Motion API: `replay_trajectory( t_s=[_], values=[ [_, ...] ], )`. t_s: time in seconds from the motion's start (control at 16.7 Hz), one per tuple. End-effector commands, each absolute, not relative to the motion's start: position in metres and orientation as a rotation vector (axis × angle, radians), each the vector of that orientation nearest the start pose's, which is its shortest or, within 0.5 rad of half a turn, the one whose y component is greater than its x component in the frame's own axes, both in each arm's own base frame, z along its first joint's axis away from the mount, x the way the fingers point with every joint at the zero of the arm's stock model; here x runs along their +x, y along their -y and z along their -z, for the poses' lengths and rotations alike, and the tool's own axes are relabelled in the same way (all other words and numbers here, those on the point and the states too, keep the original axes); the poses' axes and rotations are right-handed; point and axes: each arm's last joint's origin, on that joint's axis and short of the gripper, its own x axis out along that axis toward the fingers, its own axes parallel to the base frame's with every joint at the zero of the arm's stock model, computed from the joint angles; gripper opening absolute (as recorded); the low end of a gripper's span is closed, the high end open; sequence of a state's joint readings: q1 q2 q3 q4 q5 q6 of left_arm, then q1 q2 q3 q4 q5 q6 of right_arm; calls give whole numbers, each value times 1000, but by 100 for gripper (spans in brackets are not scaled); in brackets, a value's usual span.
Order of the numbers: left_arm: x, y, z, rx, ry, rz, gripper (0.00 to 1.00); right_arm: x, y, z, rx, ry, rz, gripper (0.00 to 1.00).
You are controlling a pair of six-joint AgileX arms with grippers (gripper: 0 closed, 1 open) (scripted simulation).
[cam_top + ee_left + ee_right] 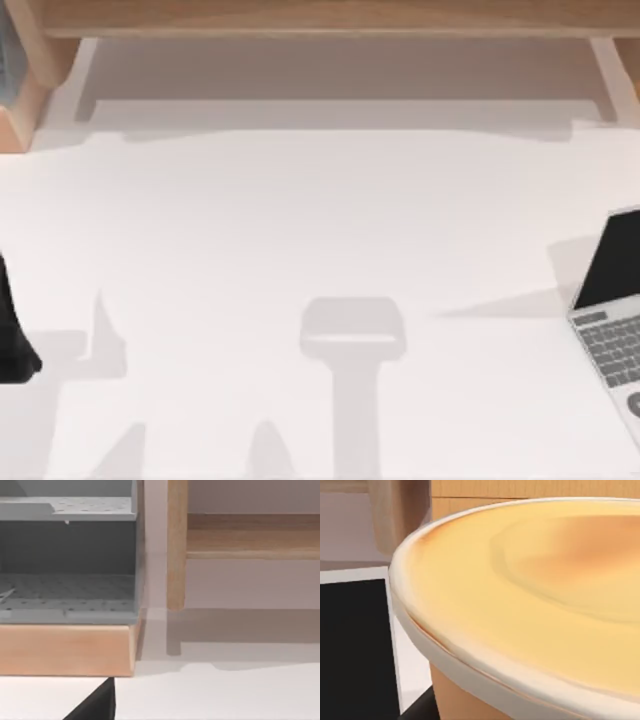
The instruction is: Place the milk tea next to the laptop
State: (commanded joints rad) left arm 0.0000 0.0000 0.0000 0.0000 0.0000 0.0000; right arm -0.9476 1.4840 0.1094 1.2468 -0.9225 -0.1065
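Milk tea [520, 595] looms close before the right wrist camera, laptop [355, 645] screen just beyond it, laptop [615, 300] open at the counter [300, 250] right edge; hand states cannot be told.

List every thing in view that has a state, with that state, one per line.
laptop: lid open, black screen dark, at the table's right edge.
milk tea: upright, full of creamy yellow-orange drink, close under the right wrist camera, beside the laptop's screen.
grey rack: on a wooden ledge, shelves bare.
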Motion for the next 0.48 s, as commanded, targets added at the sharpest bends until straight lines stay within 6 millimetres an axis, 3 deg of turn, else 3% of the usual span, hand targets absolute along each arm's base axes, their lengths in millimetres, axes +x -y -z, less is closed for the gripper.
replay_trajectory(
  t_s=[0.48],
  values=[
    [106, 1, -160, 0, 0, 0, 100, 135, 145, -125, -29, -77, 5, 0]
  ],
)
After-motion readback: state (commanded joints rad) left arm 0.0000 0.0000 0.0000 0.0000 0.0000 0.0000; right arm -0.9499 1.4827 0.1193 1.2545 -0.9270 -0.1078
